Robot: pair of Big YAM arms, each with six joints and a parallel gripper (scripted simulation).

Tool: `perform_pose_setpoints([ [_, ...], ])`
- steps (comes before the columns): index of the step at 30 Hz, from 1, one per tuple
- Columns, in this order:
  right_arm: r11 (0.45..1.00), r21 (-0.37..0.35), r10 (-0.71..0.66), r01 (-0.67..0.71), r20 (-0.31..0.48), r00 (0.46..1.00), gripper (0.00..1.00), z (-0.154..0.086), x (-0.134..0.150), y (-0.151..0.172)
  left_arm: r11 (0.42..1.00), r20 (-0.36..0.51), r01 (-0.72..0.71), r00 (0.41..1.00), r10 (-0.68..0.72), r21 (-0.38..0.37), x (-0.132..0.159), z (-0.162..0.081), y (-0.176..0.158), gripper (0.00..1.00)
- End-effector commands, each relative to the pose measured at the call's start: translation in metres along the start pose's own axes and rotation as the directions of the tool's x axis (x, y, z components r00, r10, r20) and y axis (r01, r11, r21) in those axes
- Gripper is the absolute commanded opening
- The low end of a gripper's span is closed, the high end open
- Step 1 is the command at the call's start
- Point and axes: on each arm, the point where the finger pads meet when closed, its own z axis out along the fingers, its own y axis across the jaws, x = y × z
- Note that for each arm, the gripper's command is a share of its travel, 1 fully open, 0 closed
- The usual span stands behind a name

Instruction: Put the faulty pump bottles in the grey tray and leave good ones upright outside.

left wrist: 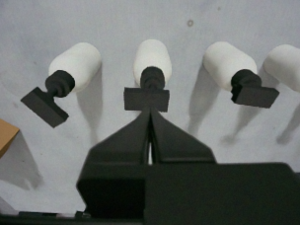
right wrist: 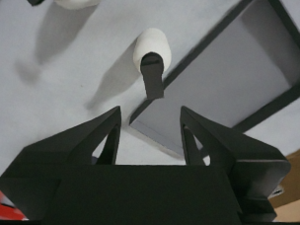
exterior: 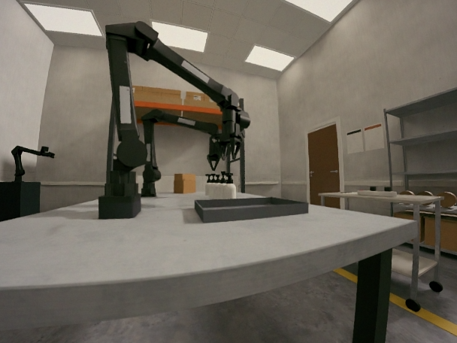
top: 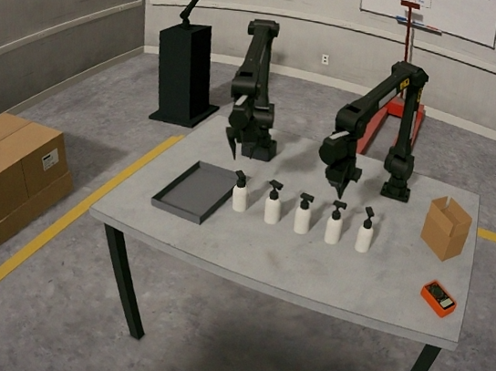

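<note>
Five white bottles with black pump heads stand upright in a row: the first beside the grey tray, then the second, third, fourth and fifth. The tray is empty. All heads look raised; small height differences are hard to tell. My left gripper is shut and empty, close above the fourth bottle's head; touching cannot be told. My right gripper is open and empty, above and behind the first bottle.
An open cardboard box stands at the table's right end in the top view, with an orange meter in front of it. The tray's wall is very close to the first bottle. The bottles stand with narrow gaps between them.
</note>
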Motion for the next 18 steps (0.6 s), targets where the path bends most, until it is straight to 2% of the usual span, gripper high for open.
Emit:
perform_pose_setpoints([
  [1, 0.987, -0.008, -0.162, 0.162, 0.002, 0.987, 0.51, 0.016, -0.001, 0.000, 1.000, 0.034, -0.016, 0.999, 0.016, 0.014, 0.001, -0.013, -0.003, 0.00],
  [2, 0.985, 0.005, -0.171, 0.171, 0.023, 0.985, 0.51, 0.009, -0.010, -0.004, 1.000, 0.034, -0.016, 0.999, 0.016, 0.014, 0.001, -0.013, -0.003, 0.00],
  [5, 0.986, 0.013, -0.165, 0.164, 0.036, 0.986, 0.51, 0.007, -0.010, -0.004, 1.000, 0.034, -0.016, 0.999, 0.016, 0.014, 0.001, -0.013, -0.003, 0.00],
  [12, 0.988, 0.014, -0.153, 0.152, 0.035, 0.988, 0.51, 0.007, -0.010, -0.004, 1.000, 0.034, -0.016, 0.999, 0.016, 0.014, 0.001, -0.013, -0.003, 0.00],
  [13, 0.988, 0.014, -0.153, 0.152, 0.035, 0.988, 0.51, 0.007, -0.010, -0.004, 1.000, 0.018, -0.016, 1.000, 0.016, 0.008, 0.000, -0.007, -0.003, 0.00],
  [14, 0.988, 0.014, -0.153, 0.152, 0.035, 0.988, 0.51, 0.007, -0.010, -0.004, 0.999, 0.043, -0.028, 0.999, 0.027, 0.016, -0.001, -0.023, -0.010, 0.00],
  [15, 0.988, 0.014, -0.153, 0.152, 0.035, 0.988, 0.51, 0.007, -0.010, -0.004, 0.999, 0.041, -0.028, 0.999, 0.027, 0.016, 0.000, -0.021, -0.011, 0.00],
  [16, 0.986, 0.036, -0.164, 0.162, 0.071, 0.984, 0.51, -0.007, -0.018, -0.008, 1.000, 0.006, -0.027, 1.000, 0.027, 0.003, 0.008, 0.002, -0.008, 0.00],
  [17, 0.987, 0.014, -0.163, 0.163, 0.035, 0.986, 0.51, 0.010, -0.011, -0.005, 1.000, 0.003, -0.027, 1.000, 0.027, 0.002, 0.008, 0.006, -0.008, 0.00],
  [18, 0.987, 0.007, -0.163, 0.163, 0.023, 0.986, 0.51, 0.017, -0.011, -0.005, 1.000, 0.003, -0.027, 1.000, 0.027, 0.002, 0.008, 0.010, -0.008, 0.00],
])
